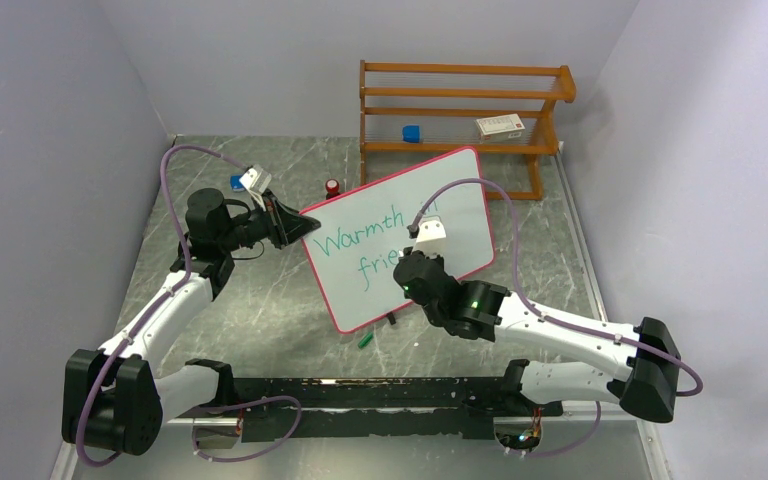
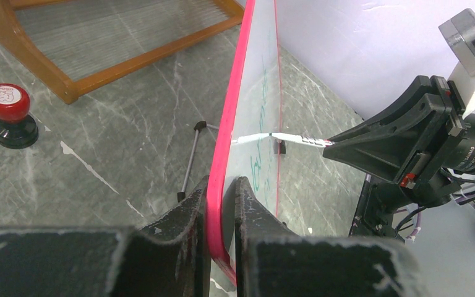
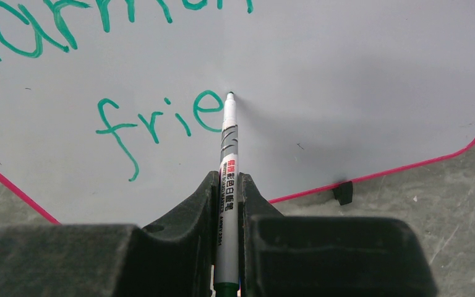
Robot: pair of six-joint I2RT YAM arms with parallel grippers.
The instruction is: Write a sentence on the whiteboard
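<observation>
The whiteboard (image 1: pixel 400 215), white with a pink-red frame, stands tilted in the table's middle with green writing "Warmth" and "frie". My left gripper (image 1: pixel 295 222) is shut on its left edge; in the left wrist view the frame (image 2: pixel 226 142) sits between the jaws of the left gripper (image 2: pixel 221 189). My right gripper (image 1: pixel 408 262) is shut on a white marker (image 3: pixel 229 161). The marker's tip touches the board (image 3: pixel 346 80) just right of the "e" of "frie". The marker (image 2: pixel 281 138) also shows in the left wrist view, against the board.
A wooden rack (image 1: pixel 460 110) stands at the back with a blue block (image 1: pixel 411 133) and a white box (image 1: pixel 500 125). A red-topped stamp (image 1: pixel 333 187) sits behind the board. A green cap (image 1: pixel 365 340) lies on the table in front of it.
</observation>
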